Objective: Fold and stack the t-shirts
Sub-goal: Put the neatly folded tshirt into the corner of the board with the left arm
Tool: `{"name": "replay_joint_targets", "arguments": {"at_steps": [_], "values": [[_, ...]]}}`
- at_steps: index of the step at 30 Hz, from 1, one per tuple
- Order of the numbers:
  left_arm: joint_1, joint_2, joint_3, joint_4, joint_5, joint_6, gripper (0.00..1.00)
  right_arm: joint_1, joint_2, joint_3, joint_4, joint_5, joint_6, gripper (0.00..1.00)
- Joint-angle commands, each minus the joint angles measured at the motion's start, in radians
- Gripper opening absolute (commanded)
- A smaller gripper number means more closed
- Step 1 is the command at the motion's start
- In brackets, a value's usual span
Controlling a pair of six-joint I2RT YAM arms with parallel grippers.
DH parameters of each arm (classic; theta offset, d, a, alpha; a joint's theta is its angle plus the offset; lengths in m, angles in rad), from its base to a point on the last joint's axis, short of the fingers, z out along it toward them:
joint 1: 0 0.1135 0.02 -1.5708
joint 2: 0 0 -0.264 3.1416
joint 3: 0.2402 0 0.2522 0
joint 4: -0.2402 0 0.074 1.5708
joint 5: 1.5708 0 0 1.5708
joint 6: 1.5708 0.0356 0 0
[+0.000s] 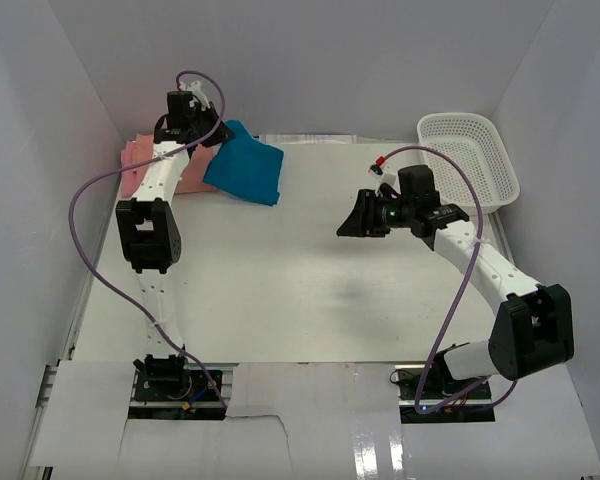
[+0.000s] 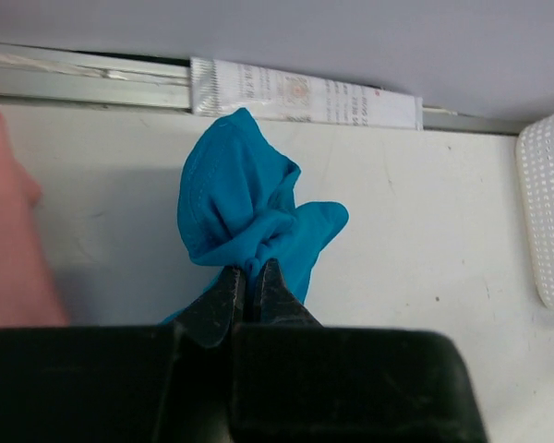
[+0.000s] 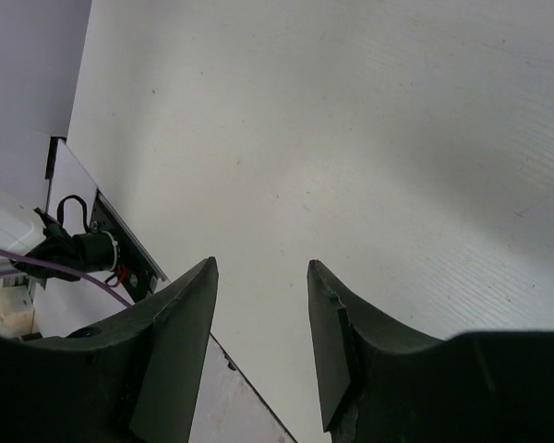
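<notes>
Left pincer (image 2: 252, 277) pinching teal t-shirt (image 2: 245, 217) — right pincer (image 3: 263, 305) apart.

Noted the teal-blue t-shirt (image 1: 245, 165) at the far left of the table (image 1: 300, 280), folded into a rough rectangle, askew, one edge bunched up and pinched. Noted the folded pink-salmon t-shirts (image 1: 132, 165) lying flat just left of it, near the far-left corner.
</notes>
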Motion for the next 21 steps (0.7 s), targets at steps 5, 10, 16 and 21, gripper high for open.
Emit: {"name": "replay_joint_targets", "arguments": {"at_steps": [5, 10, 16, 21], "values": [[0.137, -0.002, 0.08, -0.026, 0.028, 0.01, 0.0, -0.003, -0.026, -0.017, 0.024, -0.01, -0.015, 0.5], [0.238, 0.029, 0.165, -0.01, 0.073, -0.034, 0.0, 0.0, -0.018, -0.016, 0.017, -0.015, -0.016, 0.5], [0.28, 0.005, 0.079, 0.167, 0.131, -0.126, 0.0, 0.006, -0.004, -0.019, 0.013, -0.009, -0.024, 0.5], [0.3, 0.089, 0.217, 0.134, 0.139, -0.138, 0.0, 0.008, -0.003, -0.034, 0.017, -0.004, -0.027, 0.5]]}}
